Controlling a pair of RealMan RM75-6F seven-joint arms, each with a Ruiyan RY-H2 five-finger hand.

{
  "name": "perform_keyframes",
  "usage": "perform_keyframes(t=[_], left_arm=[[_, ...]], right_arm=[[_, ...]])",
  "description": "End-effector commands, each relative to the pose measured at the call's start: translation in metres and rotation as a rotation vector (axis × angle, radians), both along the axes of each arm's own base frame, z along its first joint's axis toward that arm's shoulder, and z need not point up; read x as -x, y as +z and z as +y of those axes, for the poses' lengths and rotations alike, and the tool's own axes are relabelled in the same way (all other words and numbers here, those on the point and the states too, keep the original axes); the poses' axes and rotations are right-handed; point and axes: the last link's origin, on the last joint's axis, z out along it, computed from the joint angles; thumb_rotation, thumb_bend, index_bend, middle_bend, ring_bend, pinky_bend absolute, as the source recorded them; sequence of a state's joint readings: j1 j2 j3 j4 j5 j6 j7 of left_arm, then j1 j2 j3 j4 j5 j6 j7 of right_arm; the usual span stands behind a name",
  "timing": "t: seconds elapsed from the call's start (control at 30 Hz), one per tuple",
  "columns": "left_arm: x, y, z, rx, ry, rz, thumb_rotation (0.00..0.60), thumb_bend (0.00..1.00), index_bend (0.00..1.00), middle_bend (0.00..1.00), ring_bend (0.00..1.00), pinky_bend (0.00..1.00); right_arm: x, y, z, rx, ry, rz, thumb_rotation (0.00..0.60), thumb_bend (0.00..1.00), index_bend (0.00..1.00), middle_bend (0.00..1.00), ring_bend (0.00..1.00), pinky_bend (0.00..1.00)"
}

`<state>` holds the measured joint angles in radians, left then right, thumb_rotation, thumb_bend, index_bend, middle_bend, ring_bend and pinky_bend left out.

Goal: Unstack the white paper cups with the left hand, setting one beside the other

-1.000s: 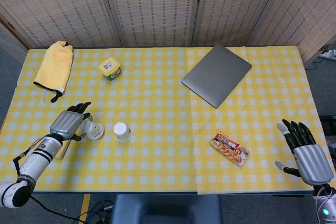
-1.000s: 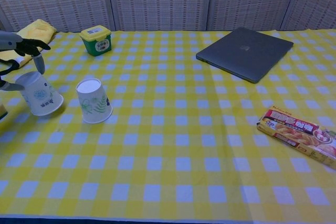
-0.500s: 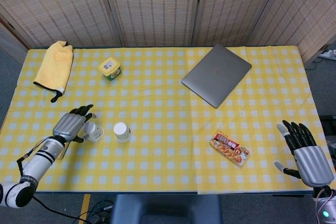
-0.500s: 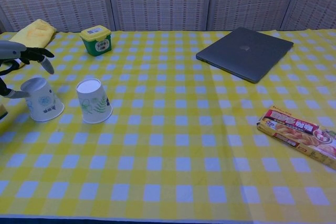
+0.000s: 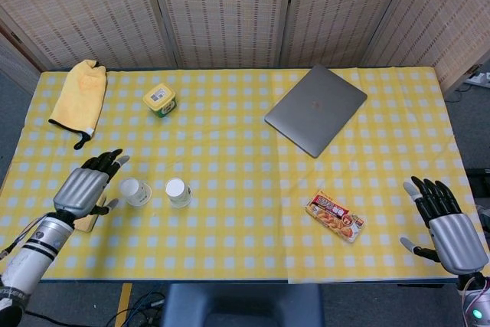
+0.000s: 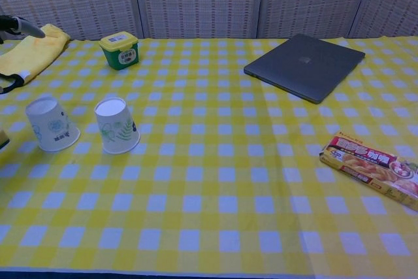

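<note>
While two white paper cups stand upside down side by side at the lower left of the head view, we see the left cup point(image 5: 135, 191) and the right cup point(image 5: 178, 191) just apart from each other, neither touching the other, each resting rim-down on the yellow checked surface point(image 5: 245, 158). Our left hand point(image 5: 82, 188) sits just left of the left cup with its dark fingers point(image 5: 105, 162) spread and nothing in its hold; from the chest view only a sliver of it shows at the upper left edge. Our right hand point(image 5: 452, 229) hangs at the lower right corner of the head view, fingers apart and likewise holding nothing. Beyond the cups, a green tub with a yellow lid point(image 5: 158, 99) stands toward the upper left, and a yellow cloth point(image 5: 80, 99) lies further left, near the surface's edge. A closed grey laptop point(image 5: 315, 109) lies at an angle in the upper right, and a red snack packet point(image 5: 335, 216) lies flat at the lower right, well apart from both cups. In the chest view the cups point(image 6: 49, 124) point(image 6: 116, 125) show leafy printed patterns on their sides.
</note>
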<state>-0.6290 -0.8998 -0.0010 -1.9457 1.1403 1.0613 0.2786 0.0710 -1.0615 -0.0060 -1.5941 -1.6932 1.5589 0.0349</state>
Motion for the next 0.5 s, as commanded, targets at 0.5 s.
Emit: perform_keyframes(t=[0.5], left_arm=[[0.078, 0.041, -0.130, -0.338, 0.006, -0.114, 0.600, 0.35, 0.03, 0.00, 0.00, 0.16]], right_arm=[[-0.001, -0.009, 0.000, -0.024, -0.003, 0.030, 0.600, 0.11, 0.00, 0.00, 0.00, 0.00]])
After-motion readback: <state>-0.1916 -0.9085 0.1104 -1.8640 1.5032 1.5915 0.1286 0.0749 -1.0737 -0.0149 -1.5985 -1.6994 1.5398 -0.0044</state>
